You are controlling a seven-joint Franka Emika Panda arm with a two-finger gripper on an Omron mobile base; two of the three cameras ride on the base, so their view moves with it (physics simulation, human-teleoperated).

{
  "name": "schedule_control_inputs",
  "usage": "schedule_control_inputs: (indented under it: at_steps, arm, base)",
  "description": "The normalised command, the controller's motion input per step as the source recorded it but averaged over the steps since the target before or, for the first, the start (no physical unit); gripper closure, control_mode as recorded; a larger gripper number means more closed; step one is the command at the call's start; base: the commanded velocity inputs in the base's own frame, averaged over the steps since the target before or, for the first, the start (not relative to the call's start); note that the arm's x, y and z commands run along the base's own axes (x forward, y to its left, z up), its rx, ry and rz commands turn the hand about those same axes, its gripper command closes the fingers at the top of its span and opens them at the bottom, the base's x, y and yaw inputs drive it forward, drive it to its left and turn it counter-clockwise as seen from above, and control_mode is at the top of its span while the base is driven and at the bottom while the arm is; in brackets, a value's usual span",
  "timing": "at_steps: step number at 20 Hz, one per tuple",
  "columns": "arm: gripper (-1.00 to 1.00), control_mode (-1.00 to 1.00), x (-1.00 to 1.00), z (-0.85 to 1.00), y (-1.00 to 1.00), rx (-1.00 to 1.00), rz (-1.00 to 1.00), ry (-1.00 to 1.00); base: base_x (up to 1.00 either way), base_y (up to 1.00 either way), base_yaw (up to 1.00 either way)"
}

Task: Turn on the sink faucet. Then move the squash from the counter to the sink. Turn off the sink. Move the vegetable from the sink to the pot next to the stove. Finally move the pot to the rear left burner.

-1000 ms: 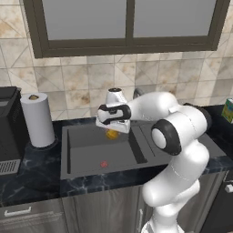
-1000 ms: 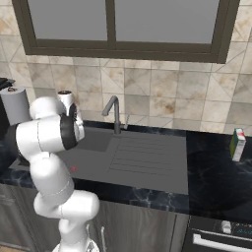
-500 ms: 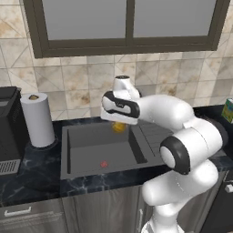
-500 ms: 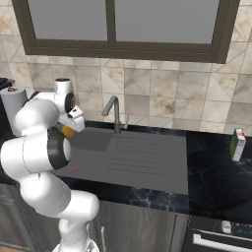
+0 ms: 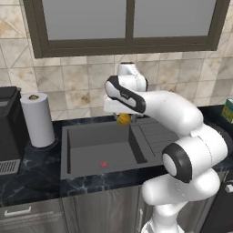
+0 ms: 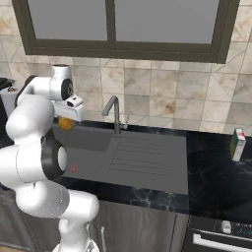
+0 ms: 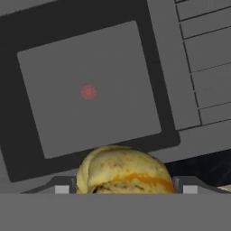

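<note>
Now your jaws [image 7: 122, 191] stand wide, clamped on the squash [image 7: 124, 170], held above the sink's [image 5: 98, 143] front rim. Carry it toward the red drain mark [image 7: 88, 92] at 11 o'clock in the hand view, lower, then release. The faucet [image 6: 114, 113] stands at 3 o'clock of the hand in the right view; the paper towel roll [image 5: 39, 119] is well clear.

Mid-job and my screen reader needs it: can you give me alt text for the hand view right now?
The yellow squash sits held in the hand at the bottom of the view, above the dark grey sink. Below it lies the basin floor with its red drain mark, and the ribbed drainboard runs along the right side.
</note>
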Motion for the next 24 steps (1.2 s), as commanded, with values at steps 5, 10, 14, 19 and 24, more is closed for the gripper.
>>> schedule_control_inputs:
  at_steps: [5,10,14,19,24]
  arm:
    - [1.00,-1.00,-0.04,0.06,0.00,0.00,0.06,0.00]
    - [1.00,-1.00,0.00,0.00,0.00,0.00,0.00,0.00]
    - [1.00,-1.00,-0.31,0.01,-0.02,0.00,0.00,-0.13]
    - [1.00,1.00,0.00,0.00,0.00,0.00,0.00,0.00]
    - [1.00,1.00,0.00,0.00,0.00,0.00,0.00,0.00]
  base:
    - [0.00,0.00,0.00]
    - [0.00,0.00,0.00]
    - [0.00,0.00,0.00]
    - [-0.38,0.01,-0.01]
    - [-0.31,0.22,0.01]
